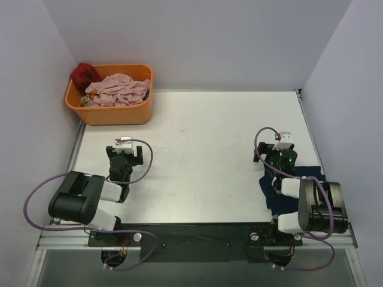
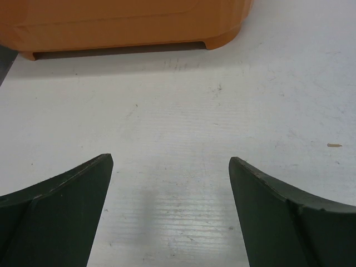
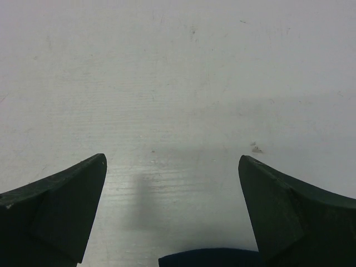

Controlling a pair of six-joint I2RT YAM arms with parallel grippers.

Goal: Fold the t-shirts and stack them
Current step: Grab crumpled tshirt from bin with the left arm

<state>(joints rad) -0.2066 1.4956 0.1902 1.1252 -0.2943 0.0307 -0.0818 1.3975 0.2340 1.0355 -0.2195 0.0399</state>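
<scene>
The dusty-pink t-shirt (image 1: 116, 89) lies crumpled in an orange basket (image 1: 119, 113) at the back left. The dark navy t-shirt (image 1: 269, 184) lies flat on the table at the front right, mostly under the right arm; its edge shows at the bottom of the right wrist view (image 3: 211, 258). My left gripper (image 1: 124, 143) is open and empty over bare table (image 2: 169, 167), a little in front of the basket (image 2: 128, 25). My right gripper (image 1: 282, 140) is open and empty (image 3: 172, 161), just beyond the navy shirt's far edge.
A red cloth (image 1: 85, 74) sits in the basket's back left corner beside the pink shirt. White walls close in the table on the left, back and right. The white tabletop (image 1: 203, 149) stretches between the two arms.
</scene>
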